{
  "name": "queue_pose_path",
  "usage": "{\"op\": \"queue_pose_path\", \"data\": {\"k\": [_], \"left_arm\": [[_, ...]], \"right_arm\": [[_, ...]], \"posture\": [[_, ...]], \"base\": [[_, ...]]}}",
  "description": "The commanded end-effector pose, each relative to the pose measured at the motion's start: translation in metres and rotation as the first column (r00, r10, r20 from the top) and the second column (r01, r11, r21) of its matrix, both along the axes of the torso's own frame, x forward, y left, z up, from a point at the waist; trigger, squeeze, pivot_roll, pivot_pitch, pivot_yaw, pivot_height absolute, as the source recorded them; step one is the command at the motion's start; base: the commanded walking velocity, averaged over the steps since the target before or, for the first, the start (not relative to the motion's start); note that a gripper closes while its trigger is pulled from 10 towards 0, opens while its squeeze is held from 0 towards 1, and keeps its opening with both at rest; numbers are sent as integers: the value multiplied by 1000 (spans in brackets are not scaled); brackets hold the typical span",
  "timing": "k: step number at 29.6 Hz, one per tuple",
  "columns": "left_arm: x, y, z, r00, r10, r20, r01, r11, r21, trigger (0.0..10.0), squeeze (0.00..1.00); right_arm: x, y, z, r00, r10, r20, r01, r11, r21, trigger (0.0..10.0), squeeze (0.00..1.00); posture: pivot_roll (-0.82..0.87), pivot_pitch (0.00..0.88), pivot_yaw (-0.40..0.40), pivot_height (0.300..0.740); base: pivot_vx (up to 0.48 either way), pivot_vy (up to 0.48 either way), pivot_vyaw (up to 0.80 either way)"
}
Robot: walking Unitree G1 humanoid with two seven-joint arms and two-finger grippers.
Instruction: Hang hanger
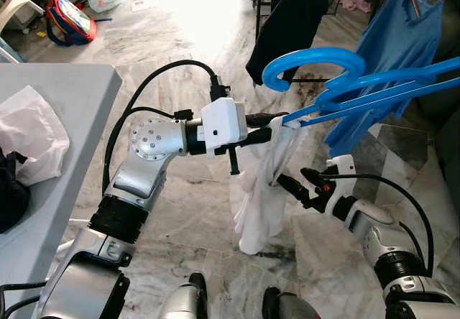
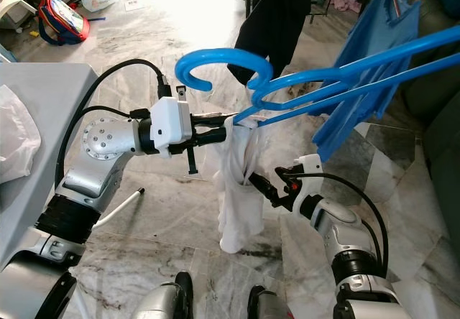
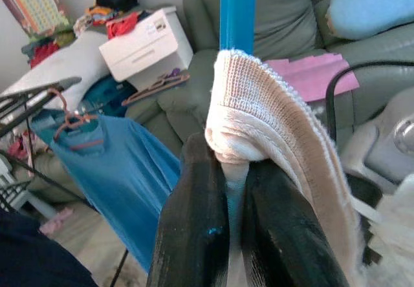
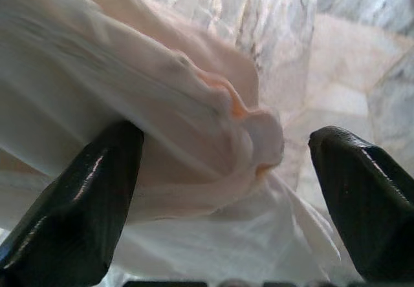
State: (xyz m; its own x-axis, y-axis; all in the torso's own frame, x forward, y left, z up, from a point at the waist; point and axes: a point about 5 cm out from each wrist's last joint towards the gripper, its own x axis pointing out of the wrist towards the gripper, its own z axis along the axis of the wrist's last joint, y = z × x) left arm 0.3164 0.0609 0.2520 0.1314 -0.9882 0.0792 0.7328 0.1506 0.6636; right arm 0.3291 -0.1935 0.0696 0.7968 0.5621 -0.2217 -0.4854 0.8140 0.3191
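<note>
Marble floor (image 1: 180,39) spreads out under me, bright with glare at the far end, and a grey table (image 1: 65,89) sits at my left with a crumpled white cloth (image 1: 29,136) on it. I take the blue hanger (image 1: 338,82) as my landmark: it hangs in mid-air in front of my chest, hook curling back toward me, bars running away toward the blue shirt (image 1: 399,39) on the drying rack. My left gripper (image 3: 236,216) is at the hanger's near end, fingers (image 3: 194,229) pressed together on the blue bar, with the ribbed strap of the white garment (image 1: 262,190) caught over the bar right at the fingertips. That garment droops straight down below the hanger, hem close to the floor. My right gripper (image 4: 220,164) is under the hanger, low beside the hanging fabric; its fingers (image 4: 77,203) are spread wide, one pad touching the cloth, the other standing clear of it. Beyond the hanger a dark garment (image 1: 287,21) hangs on the rack beside the blue shirt. Far off past the table, a red-and-blue bag (image 1: 68,21) lies on the floor.
</note>
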Motion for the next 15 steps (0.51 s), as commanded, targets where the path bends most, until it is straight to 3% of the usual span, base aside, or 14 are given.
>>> {"op": "queue_pose_path", "data": {"k": [1,8,15], "left_arm": [[-9,-4,10,998,-51,39,52,998,-20,0,0],[-23,-12,25,993,-108,48,111,991,-75,0,0],[-26,-14,27,993,-112,47,116,989,-91,0,0]], "right_arm": [[-6,2,-17,995,-40,-92,40,999,-9,0,0],[-4,10,-26,977,-129,-170,133,991,13,0,0],[2,8,-25,959,-227,-171,226,974,-27,0,0]], "posture": [[54,283,23,740],[71,288,17,740],[74,283,8,740]], "base": [[0,0,0],[0,0,0],[0,0,0]]}}
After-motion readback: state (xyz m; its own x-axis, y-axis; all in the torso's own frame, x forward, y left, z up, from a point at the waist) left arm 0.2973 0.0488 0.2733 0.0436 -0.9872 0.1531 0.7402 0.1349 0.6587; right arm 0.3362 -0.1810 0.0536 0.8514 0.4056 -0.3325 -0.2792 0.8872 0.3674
